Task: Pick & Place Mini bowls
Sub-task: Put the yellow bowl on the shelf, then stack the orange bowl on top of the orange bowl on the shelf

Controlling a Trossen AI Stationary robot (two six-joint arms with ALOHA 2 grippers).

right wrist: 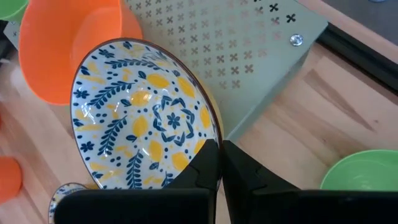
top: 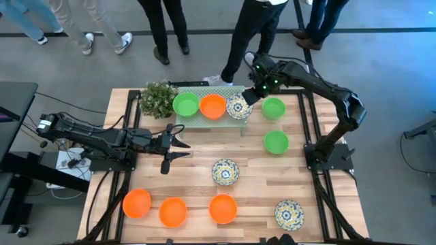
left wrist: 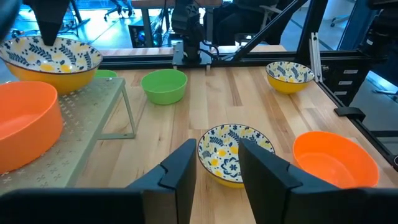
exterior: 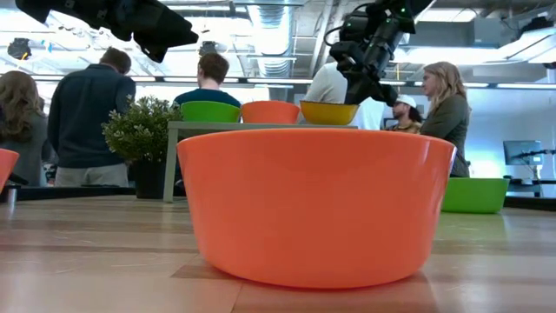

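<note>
Right end effector (top: 249,95) is at the far edge of the desk (top: 197,173), over the pale green stand (top: 204,112), sitting on the right-hand rim of the floral bowl (top: 238,107). That bowl is third in the row on the stand, after the green bowl (top: 185,105) and orange bowl (top: 213,106).

Right wrist view: fingers are nearly together across the floral bowl's (right wrist: 143,118) rim, so it looks pinched. Can't confirm whether it's truly clamped or already letting go.

The bowl is round, so no long axis to line up. It lies just left of the end effector, touching it.

Left end effector (top: 178,145) hovers mid-desk toward the left edge, fingers spread, holding nothing. Left wrist view puts the loose floral bowl (left wrist: 235,154) straight ahead between the fingers. That arm is nearer to it.

Remaining bowls are spread along the near edge and right side.
</note>
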